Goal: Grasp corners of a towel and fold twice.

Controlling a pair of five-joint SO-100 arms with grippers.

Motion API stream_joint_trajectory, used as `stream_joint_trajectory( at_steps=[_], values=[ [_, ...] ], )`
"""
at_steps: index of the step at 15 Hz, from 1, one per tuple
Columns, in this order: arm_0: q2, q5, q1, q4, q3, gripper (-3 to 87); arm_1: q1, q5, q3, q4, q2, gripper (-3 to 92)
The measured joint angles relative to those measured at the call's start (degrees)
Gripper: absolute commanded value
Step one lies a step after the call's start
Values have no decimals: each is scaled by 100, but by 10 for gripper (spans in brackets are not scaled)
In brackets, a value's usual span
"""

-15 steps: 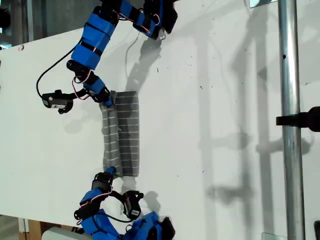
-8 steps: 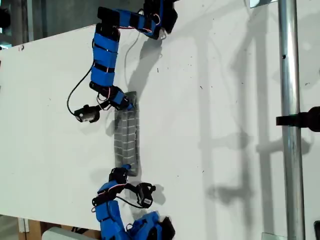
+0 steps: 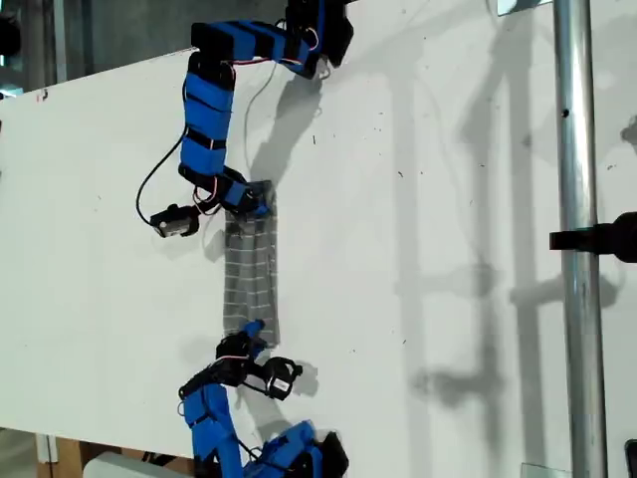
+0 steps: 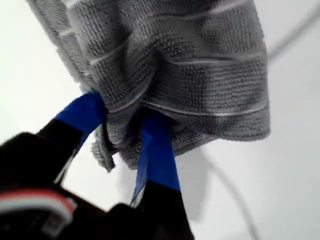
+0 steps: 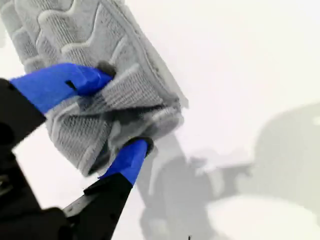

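Note:
The towel (image 3: 251,274), grey with thin white stripes, lies as a narrow folded strip on the white table (image 3: 418,199) in the exterior view. One arm's gripper (image 3: 254,204) pinches the strip's upper end, and the other arm's gripper (image 3: 251,331) is opening at its lower end. The wrist views do not show which arm is which. My first gripper (image 4: 122,117) is shut on a bunched corner of the towel (image 4: 190,60). My second gripper (image 5: 120,112) is opening at a thick doubled corner of the towel (image 5: 100,100), its blue fingertips (image 5: 75,82) standing apart.
A vertical metal pole (image 3: 577,249) with a black clamp (image 3: 602,239) stands at the exterior view's right. The table's edge (image 3: 60,90) runs along the exterior view's upper left. Arm bases sit at the top (image 3: 314,30) and bottom (image 3: 299,453).
Both grippers carried the towel's edge toward the exterior view's right. The cloth went from a wider half-lifted sheet to a narrow doubled strip. The upper arm straightened.

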Motion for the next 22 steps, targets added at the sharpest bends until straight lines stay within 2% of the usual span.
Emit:
stream_joint_trajectory(
  at_steps=[1,4,6,7,8,9,10,11,12,13,15,17,19,22],
  values=[
    [545,0,132,527,-53,347,88,44,211,255,369,331],
    [2979,-114,589,1811,79,341,141,387,791,932,1898,360],
    [4957,-589,1169,2127,835,298,237,800,1767,984,3357,380],
    [5985,-888,1705,2109,1257,286,299,1134,2347,1011,4254,379],
    [6855,-1354,2320,1995,1705,236,369,1477,3023,1055,5203,363],
    [7409,-1828,2839,1661,2206,68,387,1872,3665,1055,6126,358],
    [8016,-2109,3305,1046,2883,-26,360,2347,4245,1099,6926,353],
    [8648,-2285,3753,369,3665,-26,272,2742,4755,1178,7550,353],
    [9615,-2522,4078,79,4509,-26,44,3111,5291,1266,8147,346],
    [10099,-2751,4412,-26,5036,-26,-53,3542,5818,1318,8745,355],
    [10318,-2936,4878,-70,5537,-26,-237,3841,6003,1415,9378,368],
    [10362,-2936,5414,-9,5572,-26,-9,3779,6012,1230,9237,389],
    [10362,-3103,5801,369,5572,-26,255,3445,6012,501,8051,412],
    [10362,-3349,5906,369,5748,-26,1116,2549,5607,-721,6152,421]
  ],
)
